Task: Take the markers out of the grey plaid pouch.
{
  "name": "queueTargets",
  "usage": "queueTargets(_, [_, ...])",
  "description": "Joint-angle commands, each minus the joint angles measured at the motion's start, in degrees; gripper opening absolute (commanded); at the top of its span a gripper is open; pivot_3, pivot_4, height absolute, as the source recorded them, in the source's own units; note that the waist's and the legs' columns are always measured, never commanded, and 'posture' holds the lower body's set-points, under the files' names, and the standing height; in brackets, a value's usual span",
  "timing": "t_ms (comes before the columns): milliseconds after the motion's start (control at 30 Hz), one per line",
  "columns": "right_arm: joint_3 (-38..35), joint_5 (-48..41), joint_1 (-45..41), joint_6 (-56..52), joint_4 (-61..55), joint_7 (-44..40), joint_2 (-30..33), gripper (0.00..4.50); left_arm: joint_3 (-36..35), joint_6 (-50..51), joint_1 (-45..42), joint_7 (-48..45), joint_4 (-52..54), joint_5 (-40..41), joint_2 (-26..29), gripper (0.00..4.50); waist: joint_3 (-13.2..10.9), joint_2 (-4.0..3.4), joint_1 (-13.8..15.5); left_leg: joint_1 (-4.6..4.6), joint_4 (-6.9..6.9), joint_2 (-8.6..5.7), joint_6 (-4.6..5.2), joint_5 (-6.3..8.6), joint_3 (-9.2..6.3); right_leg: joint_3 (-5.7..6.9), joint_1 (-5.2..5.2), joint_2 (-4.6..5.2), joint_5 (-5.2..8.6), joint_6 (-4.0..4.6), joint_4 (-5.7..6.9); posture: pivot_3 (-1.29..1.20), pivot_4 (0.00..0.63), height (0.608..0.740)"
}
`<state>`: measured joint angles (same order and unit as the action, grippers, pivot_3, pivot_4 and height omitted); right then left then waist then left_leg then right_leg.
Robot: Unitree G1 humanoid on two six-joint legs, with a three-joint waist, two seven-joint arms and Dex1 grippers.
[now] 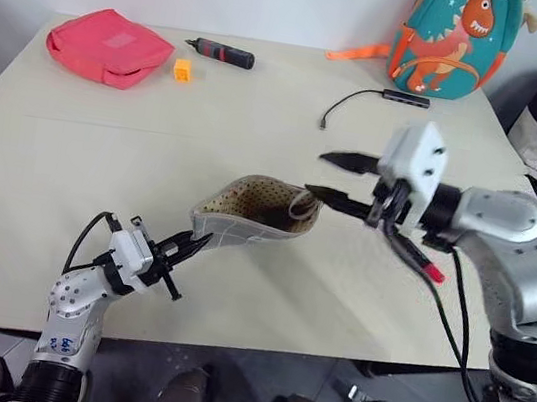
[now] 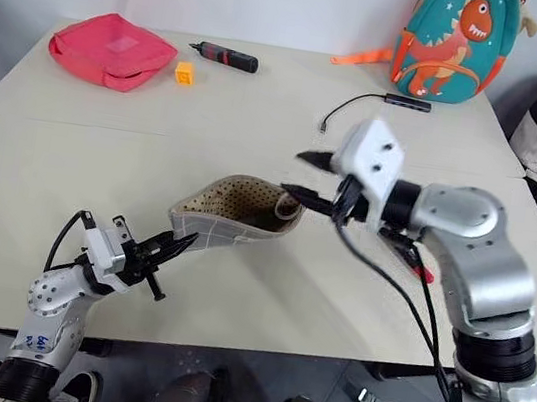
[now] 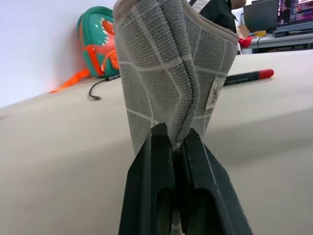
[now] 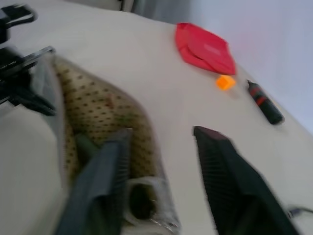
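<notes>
Now right hand enters grey plaid pouch.

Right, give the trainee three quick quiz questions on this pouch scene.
1. True or false: the left tool is shut on the grey plaid pouch.
2. Which lies on the table behind the right arm: A) a marker with a red end, B) a spoon, C) a cup?
3. What colour is the other pouch?

Key: 1 true. 2 A. 3 pink-red.
</notes>
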<state>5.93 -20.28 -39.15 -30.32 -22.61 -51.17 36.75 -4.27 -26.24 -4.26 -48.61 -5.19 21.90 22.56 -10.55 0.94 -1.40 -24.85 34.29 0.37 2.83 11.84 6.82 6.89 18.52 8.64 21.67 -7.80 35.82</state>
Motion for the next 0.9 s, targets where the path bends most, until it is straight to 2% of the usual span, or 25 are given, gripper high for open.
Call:
queueTargets(33, [4.69, 4.85, -2.59, 5.96, 0.43, -0.42, -1.11, 1.74, 0.02, -0.38, 0.12, 0.02, 0.98, -0.13, -0.31, 0.0, 0.0, 0.0, -0.13, 0.02, 0.01, 0.01, -0.01, -0.01, 0.0, 0.0, 0.0, -0.01, 0.0, 0.0, 0.04, 0.0, 0.15, 0.74])
queueTargets(100, [9.72, 10.93, -3.74, 11.62, 3.34, -1.41, -0.97, 1.74, 0.2, -0.38, 0.3, 0.06, 1.14, -0.2, -0.42, 0.0, 0.0, 0.0, -0.2, 0.04, 0.03, 0.01, -0.02, -0.02, 0.01, -0.01, 0.01, -0.02, 0.0, 0.0, 0.09, 0.0, 0.15, 0.74])
queueTargets(267, [16.25, 18.43, -5.22, 18.92, 8.87, -2.97, -2.05, 1.74, 0.69, -0.38, 0.27, 0.11, 1.75, -0.39, -0.48, 0.0, 0.0, 0.0, -0.15, 0.05, 0.04, -0.03, -0.01, -0.03, 0.01, 0.01, 0.0, -0.06, 0.0, 0.0, 0.15, 0.0, 0.15, 0.74])
queueTargets(433, [20.28, 25.85, -7.57, 24.91, 14.82, -4.13, -2.26, 1.74, 1.57, -0.57, 0.39, -0.7, 2.26, -0.77, -0.08, 0.0, 0.0, 0.0, -0.17, 0.06, 0.09, -0.02, 0.0, -0.04, 0.02, 0.03, -0.01, -0.09, 0.0, 0.0, 0.17, 0.0, 0.15, 0.74])
queueTargets(600, [21.61, 28.27, -9.29, 24.99, 17.43, -5.5, -4.58, 1.74, 2.16, -0.58, 0.52, -1.45, 2.24, -0.9, 0.04, 0.0, 0.0, 0.0, -0.19, 0.06, 0.11, -0.02, 0.0, -0.04, 0.01, 0.03, -0.02, -0.09, 0.0, 0.0, 0.16, 0.0, 0.15, 0.74])
queueTargets(733, [25.4, 32.72, -10.83, 23.23, 21.28, -5.02, -9.9, 1.74, 2.9, -0.16, 0.14, -2.22, 1.81, -0.47, -0.27, 0.0, 0.0, 0.0, -0.33, 0.07, 0.11, 0.02, -0.02, -0.04, 0.01, 0.02, -0.01, -0.09, 0.0, 0.0, 0.19, 0.0, 0.15, 0.74])
queueTargets(900, [29.06, 42.54, -11.98, 25.51, 28.97, -0.36, -11.61, 1.74, 3.11, 0.47, -0.02, -1.73, 2.24, -0.09, -0.64, 0.0, 0.0, 0.0, -0.24, 0.05, 0.1, -0.03, -0.02, -0.05, 0.0, 0.07, -0.02, -0.15, 0.0, 0.0, 0.29, 0.0, 0.15, 0.74])
